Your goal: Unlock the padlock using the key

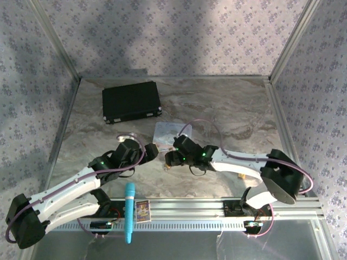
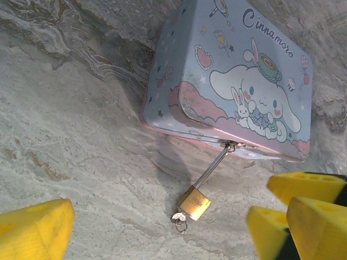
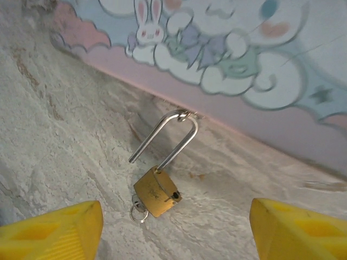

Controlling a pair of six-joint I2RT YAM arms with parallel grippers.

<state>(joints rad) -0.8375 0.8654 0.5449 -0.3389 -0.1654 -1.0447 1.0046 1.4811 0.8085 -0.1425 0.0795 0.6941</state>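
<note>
My left jaws and right jaws are released, tips in view. The padlock (image 3: 156,192) lies on the surface (image 3: 65,135), hooked to the tin (image 3: 244,54), shackle (image 3: 179,147) open; the key (image 3: 138,210) is in the lock.

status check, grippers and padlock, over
Left gripper open, right gripper open, both empty. Padlock shackle free at one end, hooked in tin latch, key in it. Nothing in the way.
</note>
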